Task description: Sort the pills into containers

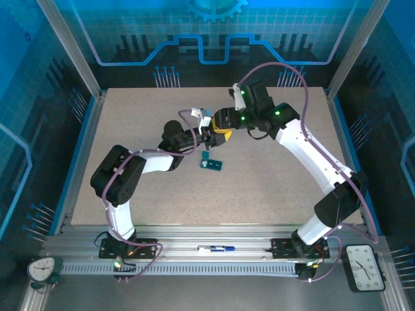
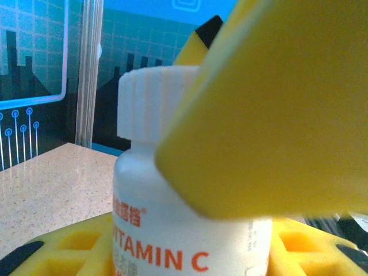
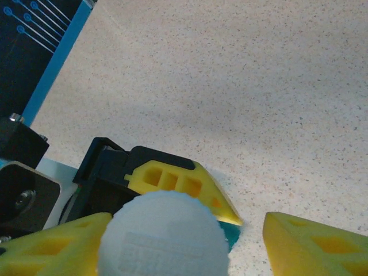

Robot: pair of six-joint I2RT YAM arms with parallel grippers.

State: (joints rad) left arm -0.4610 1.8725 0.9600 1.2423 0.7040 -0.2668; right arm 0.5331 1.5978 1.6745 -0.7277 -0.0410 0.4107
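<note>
My left gripper (image 1: 207,135) clamped the bottle (image 2: 172,230) by its body. My right gripper (image 3: 184,244) held its jaws open astride the ribbed cap (image 3: 164,236). The pill box (image 1: 211,164) lay on the table (image 1: 272,194) at frame centre, just below both grippers. I judged it light, stiff and prone to sliding, so grasp it across its long sides.

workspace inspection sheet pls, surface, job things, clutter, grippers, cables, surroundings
surface: speckled table, no spill seen.
job's things: teal pill box flat mid-table; vitamin C bottle, white cap on; no loose pills seen.
clutter: pen-like item on front rail.
grippers: left gripper shut on bottle; right gripper around cap, jaws open.
cables: purple cables looped along both arms.
surroundings: blue panel walls; left clock, right clock at near corners.
</note>
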